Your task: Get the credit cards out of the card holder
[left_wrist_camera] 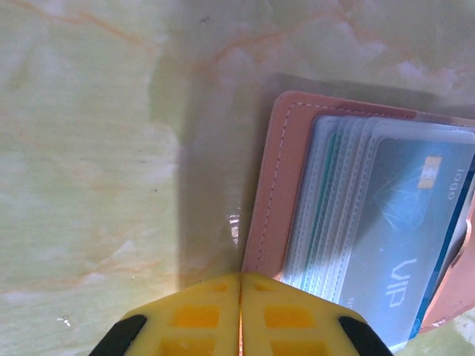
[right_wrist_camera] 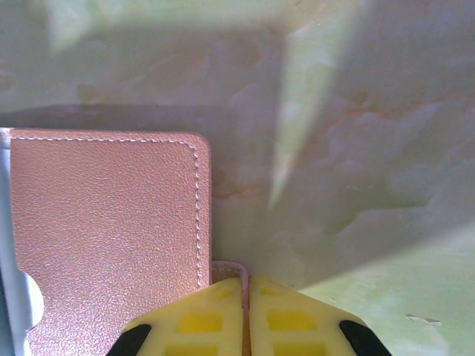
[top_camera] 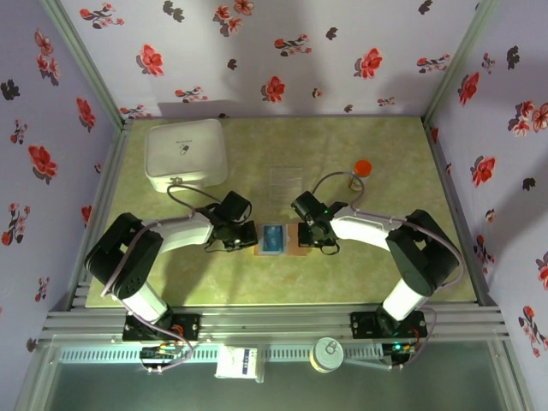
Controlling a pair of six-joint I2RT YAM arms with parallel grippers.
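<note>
Just one card holder [top_camera: 278,239], two closed claws [left_wrist_camera: 240,288] [right_wrist_camera: 247,289].

Ahead and left of the right gripper [right_wrist_camera: 245,311], the card holder [right_wrist_camera: 111,222] is matt, grained, leather-like pinkish brown with pale stitching. Right of the left gripper [left_wrist_camera: 240,311], its pockets [left_wrist_camera: 326,215] are frosted soft plastic over a glossy blue credit card [left_wrist_camera: 408,222]. Both grippers' fingers look like matt yellow plastic. The table [left_wrist_camera: 89,148] is smooth and marble-patterned with a faint sheen.
</note>
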